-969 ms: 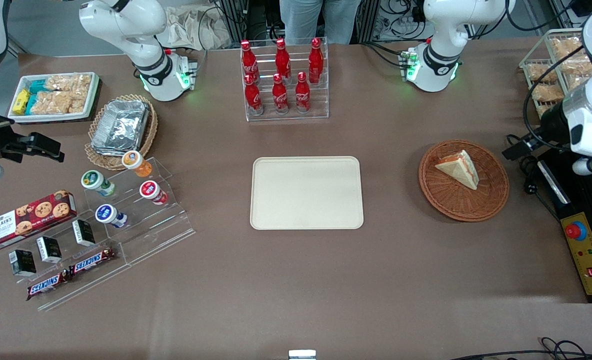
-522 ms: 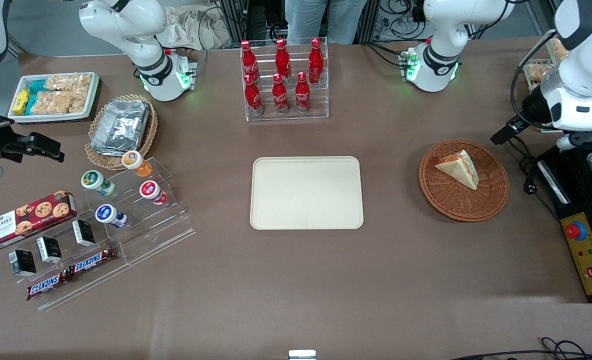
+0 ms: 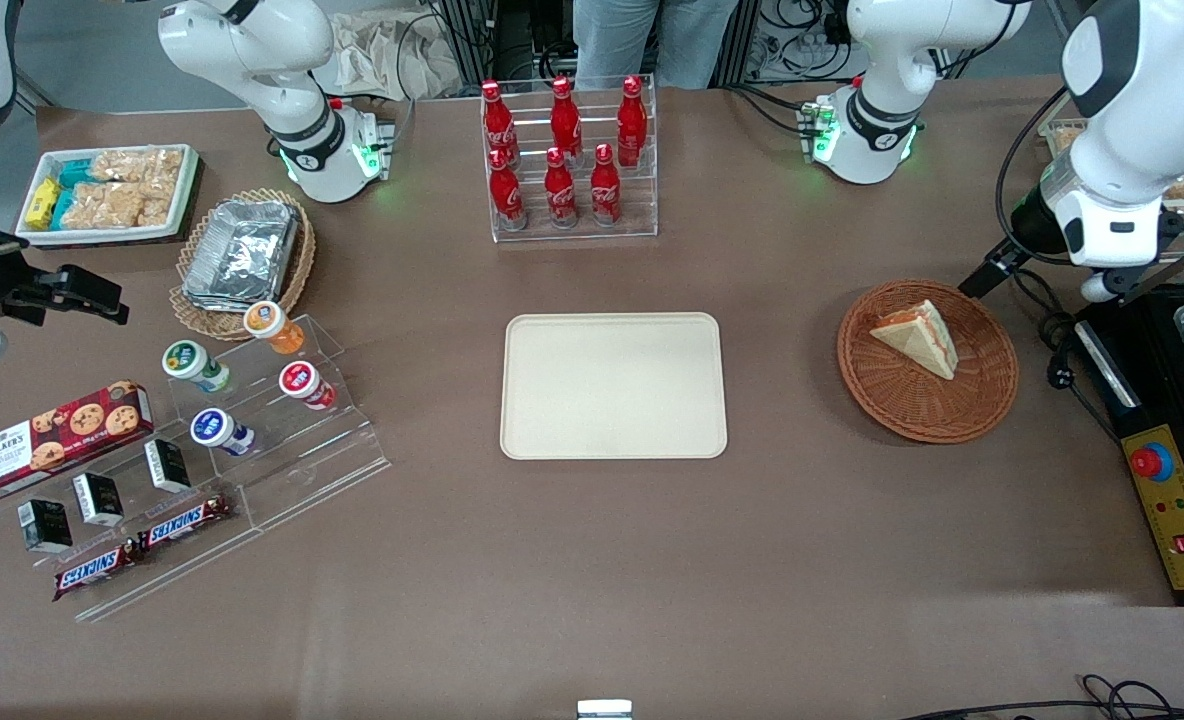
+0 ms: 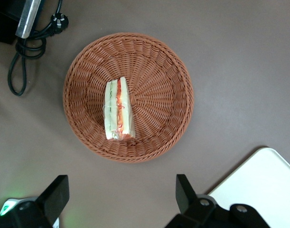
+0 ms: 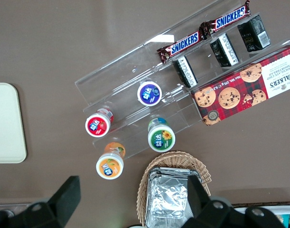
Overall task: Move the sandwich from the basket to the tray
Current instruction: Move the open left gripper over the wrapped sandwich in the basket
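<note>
Left arm's gripper (image 4: 118, 199) hangs high above the bench w/ fingers (image 4: 57, 192) spread wide & empty, apparently lining up over its pick. The sandwich (image 4: 118, 109) lies on its side in the basket (image 4: 159, 71), well below the fingers & just off their gap. The tray (image 3: 613, 385) sits bare nearby, ready to receive it.

brown table (image 3: 592, 580) – spanned whole view, lit evenly | grey floor (image 3: 82, 60) – showed at 11 o'clock | cables (image 3: 802, 25) – lay tangled at 1 o'clock
</note>
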{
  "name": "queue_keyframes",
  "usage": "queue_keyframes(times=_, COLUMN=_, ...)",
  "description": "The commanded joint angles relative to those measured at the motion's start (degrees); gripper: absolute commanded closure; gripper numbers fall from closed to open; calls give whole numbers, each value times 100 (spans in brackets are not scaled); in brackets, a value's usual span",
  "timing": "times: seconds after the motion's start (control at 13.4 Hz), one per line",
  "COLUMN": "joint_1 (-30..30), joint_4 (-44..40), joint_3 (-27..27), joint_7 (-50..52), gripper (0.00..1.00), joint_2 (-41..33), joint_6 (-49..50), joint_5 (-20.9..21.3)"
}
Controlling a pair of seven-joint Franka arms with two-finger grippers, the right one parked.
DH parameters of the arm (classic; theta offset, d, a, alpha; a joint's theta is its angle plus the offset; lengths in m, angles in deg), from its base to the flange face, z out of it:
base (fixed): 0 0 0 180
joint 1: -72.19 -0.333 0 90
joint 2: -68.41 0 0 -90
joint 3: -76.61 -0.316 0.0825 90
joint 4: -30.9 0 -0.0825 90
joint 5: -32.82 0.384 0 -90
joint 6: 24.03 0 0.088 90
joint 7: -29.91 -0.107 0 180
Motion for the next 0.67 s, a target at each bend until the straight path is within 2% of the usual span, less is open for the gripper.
queue_keyframes(times=0.0, joint_1=-15, joint_4=521, joint_3=22, joint_7=211, gripper=0, joint_2=-67, joint_6=-558, joint_5=103)
queue_keyframes(times=0.6, joint_1=-32, joint_4=1418, joint_3=22, joint_7=510, gripper=0, joint_2=679, joint_6=-2052, joint_5=216)
